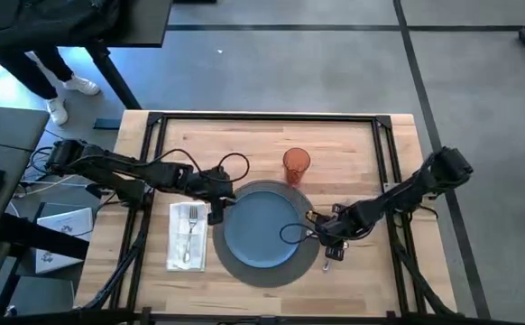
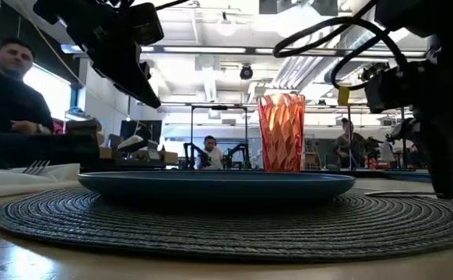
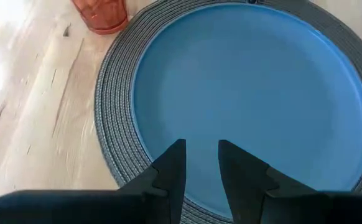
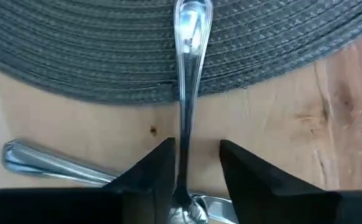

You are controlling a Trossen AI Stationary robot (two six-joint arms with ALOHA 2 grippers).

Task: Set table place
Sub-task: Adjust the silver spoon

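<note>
The right gripper [image 4: 193, 163] has its jaws slightly apart, straddling the handle of a shiny metal spoon [image 4: 187, 74] whose far end lies on the round dark grey woven placemat [image 4: 75, 56]; a second metal utensil handle [image 4: 50, 163] lies on the light wooden plank table [image 4: 280, 130] beside it. The left gripper [image 3: 201, 163] hovers with jaws apart over the rim of the smooth round blue plate [image 3: 249, 93], which sits empty, centred on the placemat. A faceted orange cup [image 1: 296, 164] stands just beyond it; a fork [image 1: 189, 233] rests on a white napkin [image 1: 177, 257] to its left.
</note>
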